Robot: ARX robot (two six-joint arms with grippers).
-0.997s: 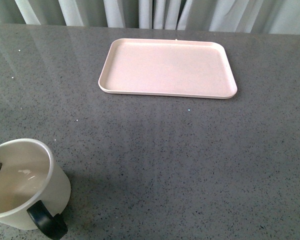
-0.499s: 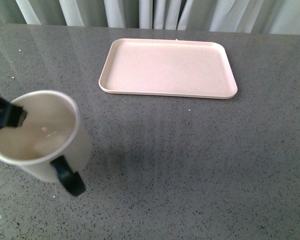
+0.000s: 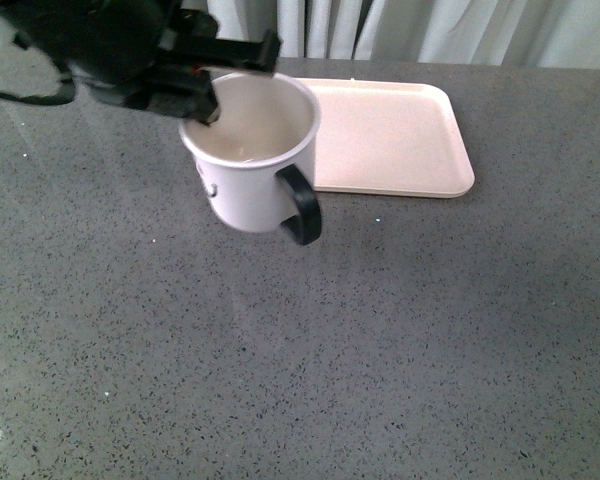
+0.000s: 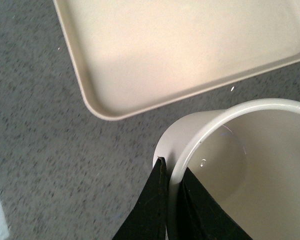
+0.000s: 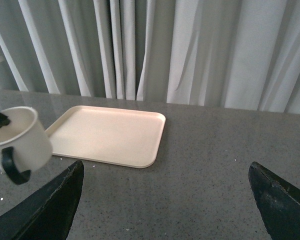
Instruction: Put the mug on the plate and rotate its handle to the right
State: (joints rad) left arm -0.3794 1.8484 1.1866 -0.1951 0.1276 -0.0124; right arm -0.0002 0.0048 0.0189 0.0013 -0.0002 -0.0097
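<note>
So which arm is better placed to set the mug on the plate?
Left. The left gripper pinches the rim of the mug, right beside the plate; the right gripper is open, empty and farther off.

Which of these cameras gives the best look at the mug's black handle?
The front view: the handle shows whole, close and sharp. The right wrist view catches it small and blurred; the left wrist view shows only the mug rim, no handle.

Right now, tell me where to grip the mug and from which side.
Grip the mug's rim wall from above, on the side away from the handle, with one finger inside and one outside. The open top and thin wall allow it, as the left gripper shows.
</note>
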